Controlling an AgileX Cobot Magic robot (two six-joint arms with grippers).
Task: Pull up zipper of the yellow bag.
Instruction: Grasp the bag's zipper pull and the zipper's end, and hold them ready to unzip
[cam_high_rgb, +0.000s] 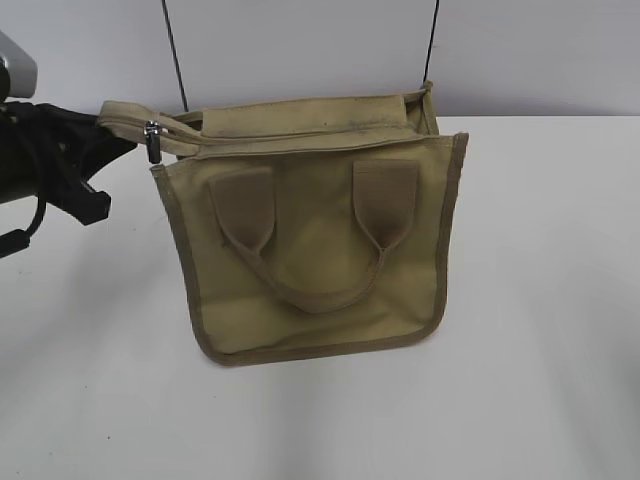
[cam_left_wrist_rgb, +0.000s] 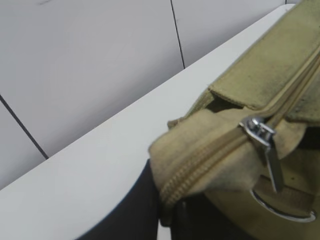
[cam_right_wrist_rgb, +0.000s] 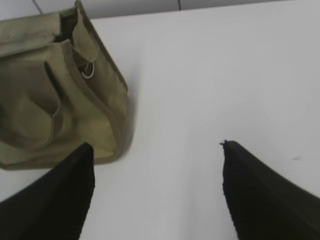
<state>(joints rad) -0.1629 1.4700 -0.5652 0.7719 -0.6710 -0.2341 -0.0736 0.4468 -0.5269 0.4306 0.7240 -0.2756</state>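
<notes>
Yellow bag (cam_high_rgb: 320, 250) is upright mid-table. My left gripper (cam_left_wrist_rgb: 167, 212) clamped on zipper-end fabric tail; pull tab (cam_high_rgb: 153, 140) hangs just beside. My right gripper (cam_right_wrist_rgb: 157, 187) spread wide, holding nothing, beside bag. Advise: keep tail taut, right pinches tab, draws along zipper (cam_left_wrist_rgb: 220, 145).

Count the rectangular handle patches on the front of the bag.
2. One patch sits on the left of the yellow bag front, the other patch on the right; the handle loops between them. The back face is hidden.
</notes>
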